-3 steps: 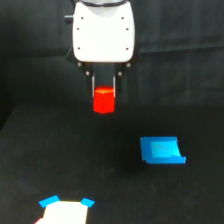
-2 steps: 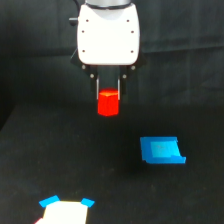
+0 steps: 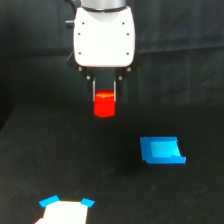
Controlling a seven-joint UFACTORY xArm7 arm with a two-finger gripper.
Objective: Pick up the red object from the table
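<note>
While the arm points straight down, the red object (image 3: 105, 105) is held tight in the gripper (image 3: 105, 95), up above the table (image 3: 60, 165).

The red object (image 3: 105, 106) hangs between the fingers (image 3: 93, 92), above the table (image 3: 60, 165).

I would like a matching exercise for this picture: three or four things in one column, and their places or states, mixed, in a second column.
Things:
1. red object
2. blue rectangle
3. blue-and-white patch
4. gripper

Places or states:
A. at the bottom edge, toward the exterior view's left
B. lying on the table, toward the exterior view's right
C. shut on something, under the white housing
D. held between two fingers, above the table

Pairs: 1-D, 2-B, 3-A, 4-C
</note>
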